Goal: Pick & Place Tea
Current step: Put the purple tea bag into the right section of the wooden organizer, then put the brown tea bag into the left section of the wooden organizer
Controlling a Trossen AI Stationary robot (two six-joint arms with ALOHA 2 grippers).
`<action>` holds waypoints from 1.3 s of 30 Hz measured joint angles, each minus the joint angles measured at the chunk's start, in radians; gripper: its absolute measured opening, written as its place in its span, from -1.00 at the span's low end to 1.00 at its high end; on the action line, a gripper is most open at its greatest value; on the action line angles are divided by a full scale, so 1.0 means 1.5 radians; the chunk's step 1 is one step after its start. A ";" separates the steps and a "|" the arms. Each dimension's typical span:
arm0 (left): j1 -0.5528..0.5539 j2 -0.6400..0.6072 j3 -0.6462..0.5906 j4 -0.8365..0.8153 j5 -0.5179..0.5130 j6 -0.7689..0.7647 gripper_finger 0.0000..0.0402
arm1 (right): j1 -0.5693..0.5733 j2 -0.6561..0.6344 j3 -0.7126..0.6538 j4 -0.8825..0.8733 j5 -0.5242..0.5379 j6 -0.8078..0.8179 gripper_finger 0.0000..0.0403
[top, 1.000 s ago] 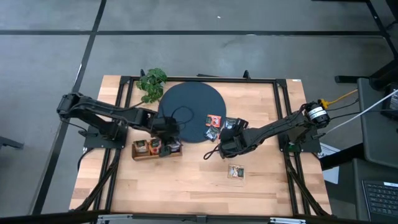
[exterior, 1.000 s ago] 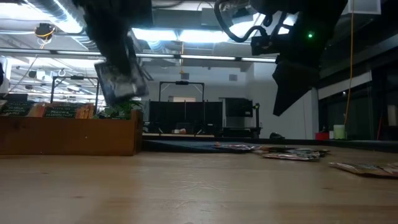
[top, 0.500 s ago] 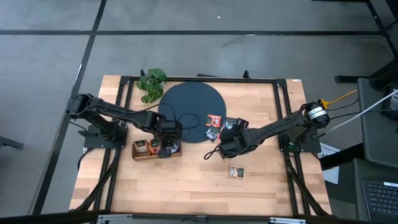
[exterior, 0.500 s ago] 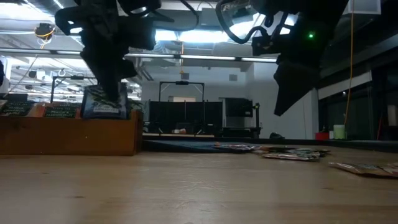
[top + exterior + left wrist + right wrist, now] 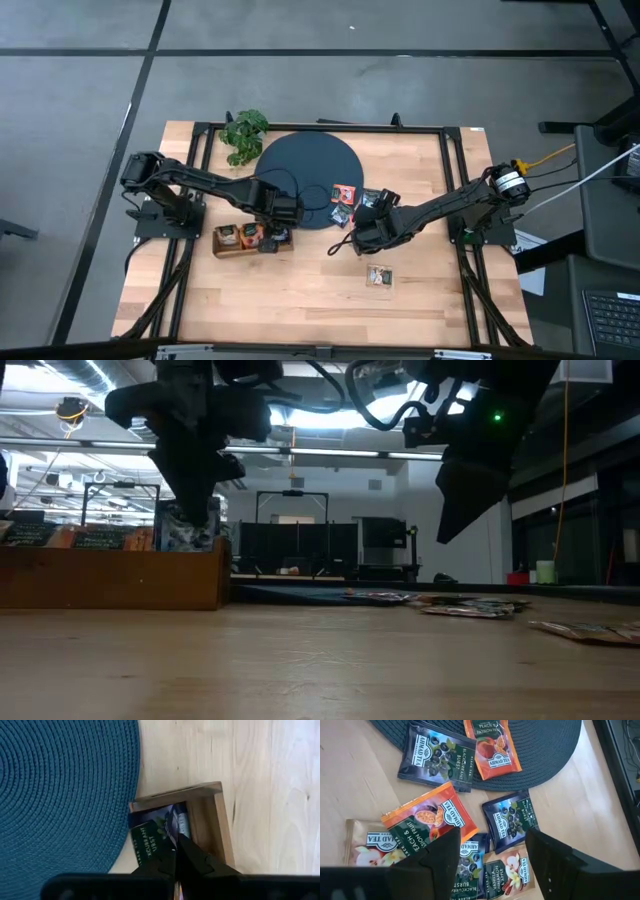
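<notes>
Pale butcher-block planks formed the table (image 5: 300, 300), with a round dark woven mat (image 5: 305, 180) near its far edge, a leafy green plant (image 5: 243, 133) beside the mat, and a brown wooden compartment tray (image 5: 225, 250) at the mat's near-left side. The left gripper (image 5: 176, 862) stood over the tray's end compartment, fingers pinched together on a dark green flat foil sachet (image 5: 150, 842) lowered upright into it. The right gripper (image 5: 492, 855) hovered with fingers spread above a cluster of loose tea sachets (image 5: 432, 817), some on the mat's rim, most on bare wood. One more sachet (image 5: 379, 277) lay apart, nearer the front. These packets appeared light, thin, flexible and probably slippery; grasping should take one edge, preferably where a packet overlaps another and sits lifted.
</notes>
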 joint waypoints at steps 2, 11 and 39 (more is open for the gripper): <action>0.000 0.003 0.006 -0.011 -0.004 0.002 -0.98 | 0.000 0.000 0.000 0.002 0.000 -0.002 0.12; 0.000 0.002 0.011 -0.012 -0.005 -0.007 -0.94 | 0.000 0.000 0.000 0.017 0.000 -0.004 0.12; -0.018 0.002 0.082 0.071 -0.010 -0.039 -0.48 | -0.042 0.000 0.000 -0.009 -0.514 -0.054 0.12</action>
